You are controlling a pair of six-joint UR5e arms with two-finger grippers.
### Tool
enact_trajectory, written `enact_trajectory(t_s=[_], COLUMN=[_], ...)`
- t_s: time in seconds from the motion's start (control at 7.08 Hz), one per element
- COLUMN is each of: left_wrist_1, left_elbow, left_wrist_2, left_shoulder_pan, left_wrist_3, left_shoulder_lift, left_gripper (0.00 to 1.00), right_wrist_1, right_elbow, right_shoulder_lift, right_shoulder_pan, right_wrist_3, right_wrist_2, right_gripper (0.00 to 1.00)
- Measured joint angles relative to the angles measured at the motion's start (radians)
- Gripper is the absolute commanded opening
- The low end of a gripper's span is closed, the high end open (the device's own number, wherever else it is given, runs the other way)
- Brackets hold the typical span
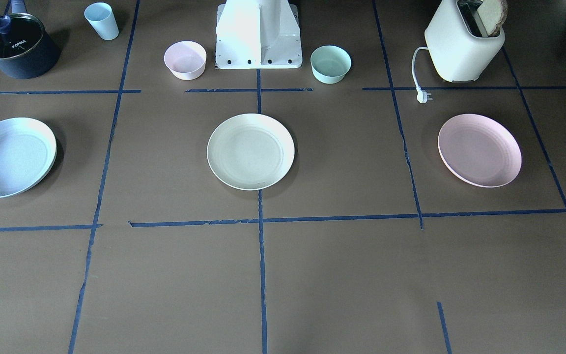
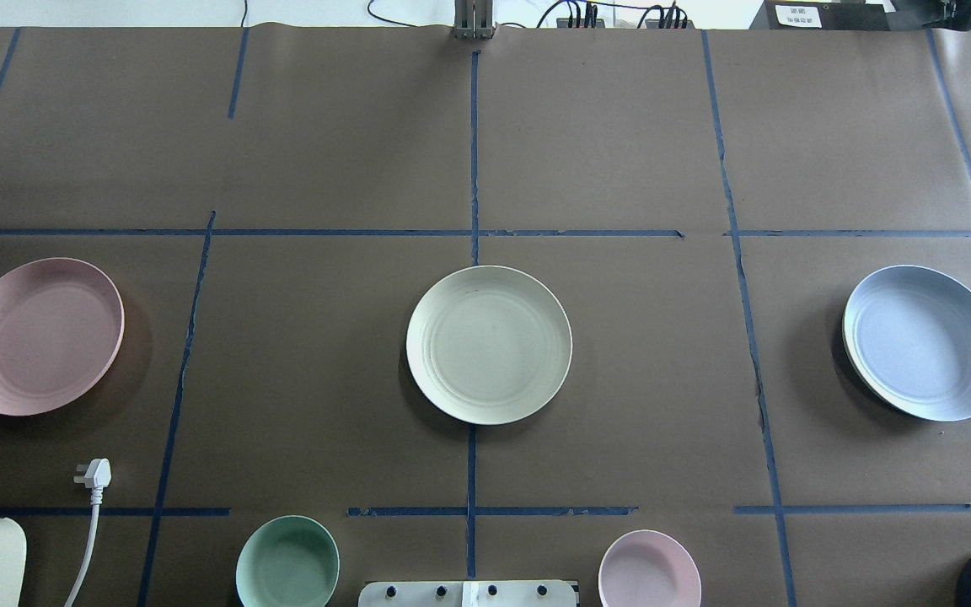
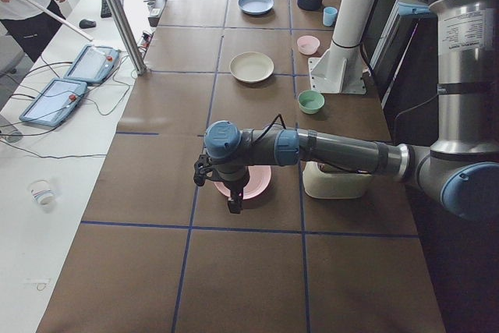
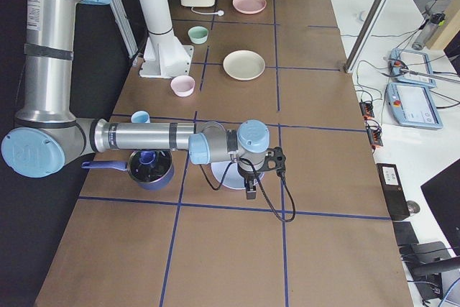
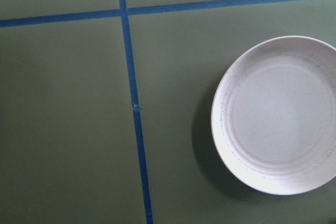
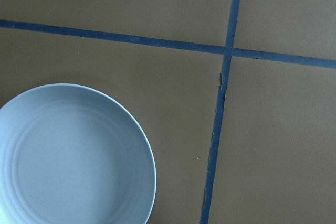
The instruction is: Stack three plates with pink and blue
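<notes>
The toaster (image 1: 460, 54) and lidded saucepan (image 1: 22, 61) fill the front view's upper corners. Overhead, the pink plate (image 2: 39, 335) sits mid-left, the cream plate (image 2: 489, 344) centre and the blue plate (image 2: 925, 341) mid-right, well apart; the mint bowl (image 2: 287, 563) and pink bowl (image 2: 650, 572) lie below that row. The left gripper (image 3: 234, 207) hangs by the pink plate, the right gripper (image 4: 249, 192) by the blue plate; I cannot tell how open either is.

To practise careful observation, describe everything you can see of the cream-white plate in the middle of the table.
The cream-white plate is round and shallow, matte like plastic, with faint concentric rings inside a low rim. It is empty and lies flat, right way up, on the brown table covering, straddling the central blue tape line. It sits between the pink plate and the blue plate, apart from both. Only the table touches it.
</notes>
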Motion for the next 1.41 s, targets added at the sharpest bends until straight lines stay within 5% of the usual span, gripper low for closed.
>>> enact_trajectory(t_s=[1.41], left_wrist_1=[-0.010], left_elbow=[-0.028], left_wrist_2=[0.067], left_shoulder_pan=[-0.015], left_wrist_3=[-0.010], left_shoulder_lift=[0.007], left_gripper=[1.00], right_wrist_1=[0.001], right_elbow=[0.007], right_shoulder_lift=[-0.001], right_shoulder_pan=[0.000], right_wrist_3=[0.009], right_wrist_2=[0.005], right_gripper=[1.00])
